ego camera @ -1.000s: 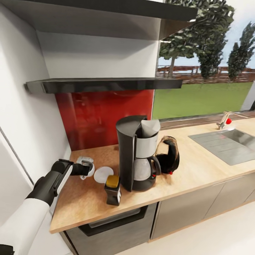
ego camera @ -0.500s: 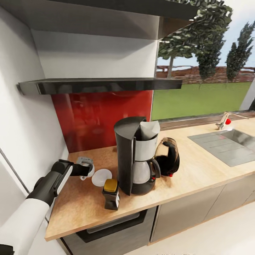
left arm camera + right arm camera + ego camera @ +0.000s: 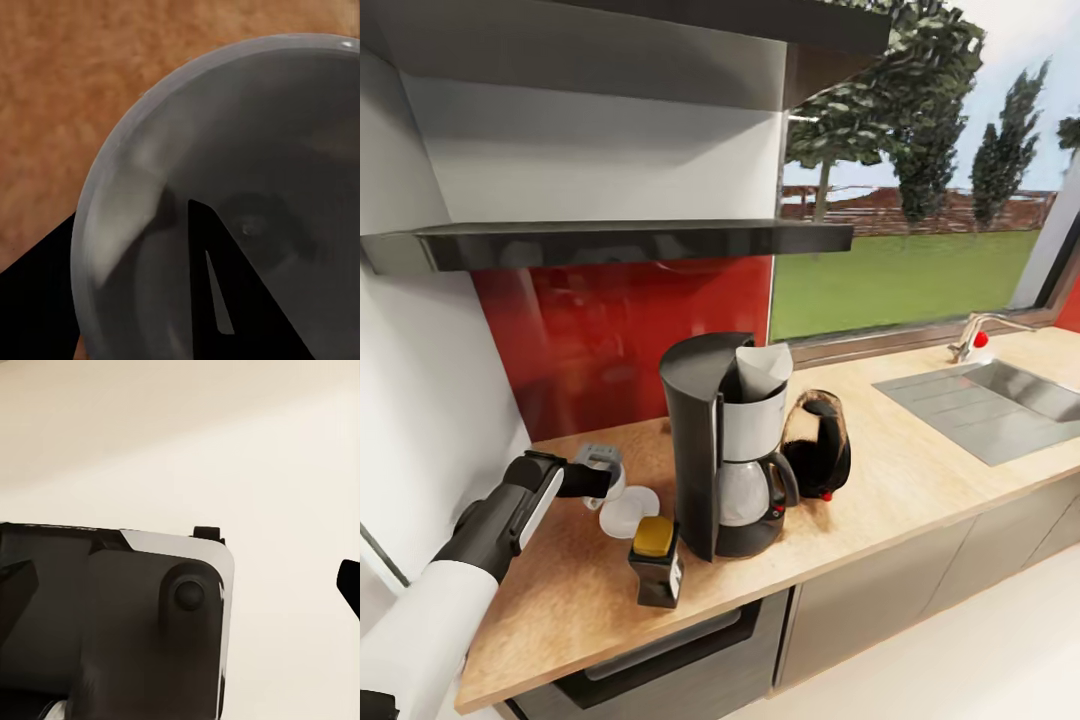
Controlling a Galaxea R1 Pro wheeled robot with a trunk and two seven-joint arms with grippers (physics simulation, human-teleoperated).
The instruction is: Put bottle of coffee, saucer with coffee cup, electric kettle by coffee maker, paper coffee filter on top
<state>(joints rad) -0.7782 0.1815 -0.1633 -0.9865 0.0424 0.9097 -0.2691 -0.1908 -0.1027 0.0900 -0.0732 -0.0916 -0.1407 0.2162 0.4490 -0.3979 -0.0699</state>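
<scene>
The wooden surface [image 3: 920,470] runs along the wall under a window, with a sink [image 3: 985,405] set into it at the far right and a red backsplash [image 3: 610,335] behind its left end. Above the backsplash hangs the kitchen shelf [image 3: 610,243], long, thin and black, and nothing stands on its visible edge.

The coffee maker [image 3: 720,450] stands upright on the surface, its glass carafe seated at the base, and the paper coffee filter [image 3: 760,370] sits in its top as a white cone. Just beside it, on the sink side, is the electric kettle [image 3: 818,448], dark and rounded, close enough that the two look nearly touching. In front of the machine's left corner stands the bottle of coffee [image 3: 655,563], upright, yellow-orange cap on.

The left arm [image 3: 490,530] reaches in from the lower left. Its left pincer [image 3: 603,470] is at the coffee cup [image 3: 612,478], closed on it as far as the head view shows. The cup hangs over the far-left edge of the saucer [image 3: 632,510], which lies flat on the surface between the arm and the bottle. In the left wrist view one dark fingertip [image 3: 225,292] is inside the cup, the other outside its rim; whether cup and saucer touch I cannot tell.

The right wrist view shows part of the robot's own dark body against a pale floor; the right pincer's opening cannot be told.
</scene>
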